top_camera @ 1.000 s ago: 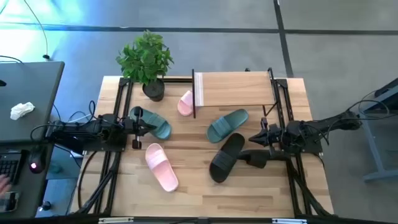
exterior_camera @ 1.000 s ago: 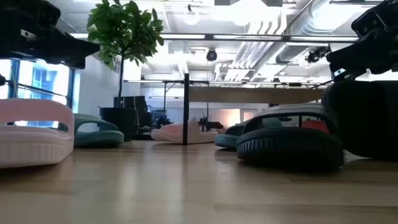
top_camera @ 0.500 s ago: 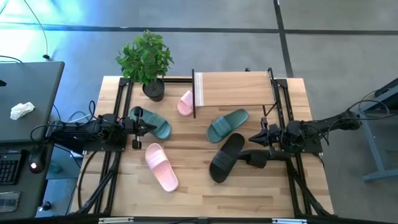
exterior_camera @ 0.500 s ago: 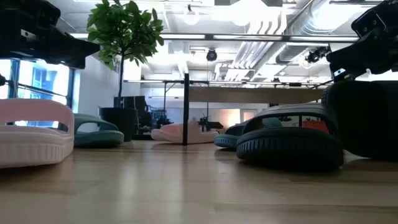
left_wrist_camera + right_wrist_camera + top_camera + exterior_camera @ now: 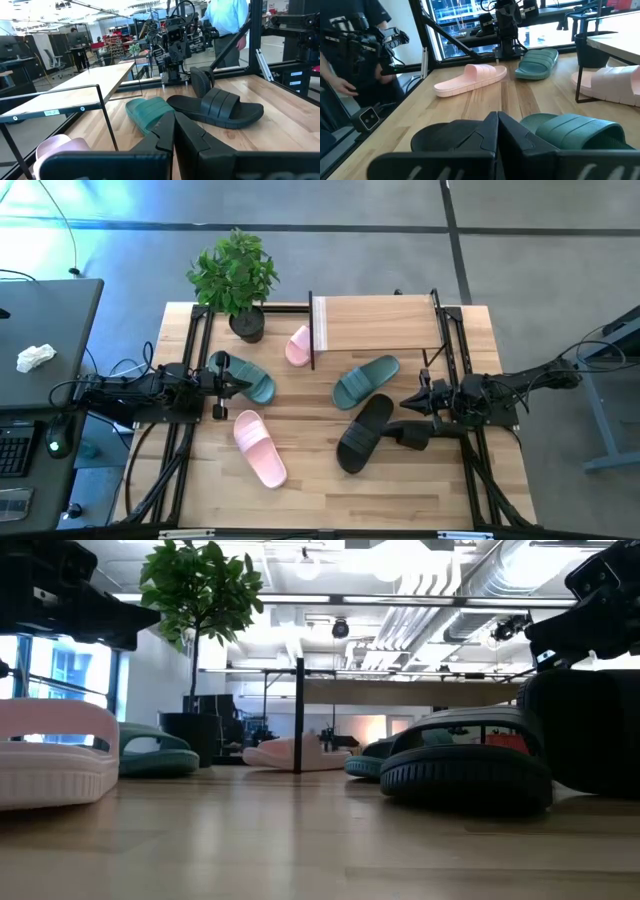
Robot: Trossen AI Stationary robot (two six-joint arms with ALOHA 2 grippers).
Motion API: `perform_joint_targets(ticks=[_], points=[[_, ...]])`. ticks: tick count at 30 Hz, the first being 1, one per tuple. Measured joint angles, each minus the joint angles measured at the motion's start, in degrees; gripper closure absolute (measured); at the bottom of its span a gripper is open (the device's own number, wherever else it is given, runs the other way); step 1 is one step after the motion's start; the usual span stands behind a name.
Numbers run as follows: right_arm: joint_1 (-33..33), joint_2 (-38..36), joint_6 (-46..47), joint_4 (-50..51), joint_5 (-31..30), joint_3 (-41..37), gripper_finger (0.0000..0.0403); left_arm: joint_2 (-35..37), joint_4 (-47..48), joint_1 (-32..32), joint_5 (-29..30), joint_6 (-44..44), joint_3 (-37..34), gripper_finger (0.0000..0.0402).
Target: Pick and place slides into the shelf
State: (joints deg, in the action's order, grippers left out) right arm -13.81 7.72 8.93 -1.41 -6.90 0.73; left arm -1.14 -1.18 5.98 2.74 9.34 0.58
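From above, my worktop (image 5: 330, 490) carries the shelf (image 5: 375, 323) at its far edge, with no slides on its board. Only this view shows the scattered slides together: two black, two teal (image 5: 364, 380) (image 5: 246, 379), two pink (image 5: 260, 446) (image 5: 298, 345). My left tool (image 5: 243, 383) and right tool (image 5: 410, 402) wait at the sides, pinched closed on nothing. My left wrist view shows a second black slide standing upright (image 5: 201, 83) and a person (image 5: 227, 25) beyond.
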Motion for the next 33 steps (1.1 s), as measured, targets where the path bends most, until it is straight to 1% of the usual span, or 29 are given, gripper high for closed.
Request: perform_joint_targets(ticks=[27,33], points=[[0.0,0.0,0.0,0.0,0.0,0.0,0.0403,0.0,0.0,0.0,0.1,0.0,0.0,0.0401],[0.0,0.0,0.0,0.0,0.0,0.0,0.0403,0.0,-1.4,0.0,3.6,-0.3,0.0,0.0401]])
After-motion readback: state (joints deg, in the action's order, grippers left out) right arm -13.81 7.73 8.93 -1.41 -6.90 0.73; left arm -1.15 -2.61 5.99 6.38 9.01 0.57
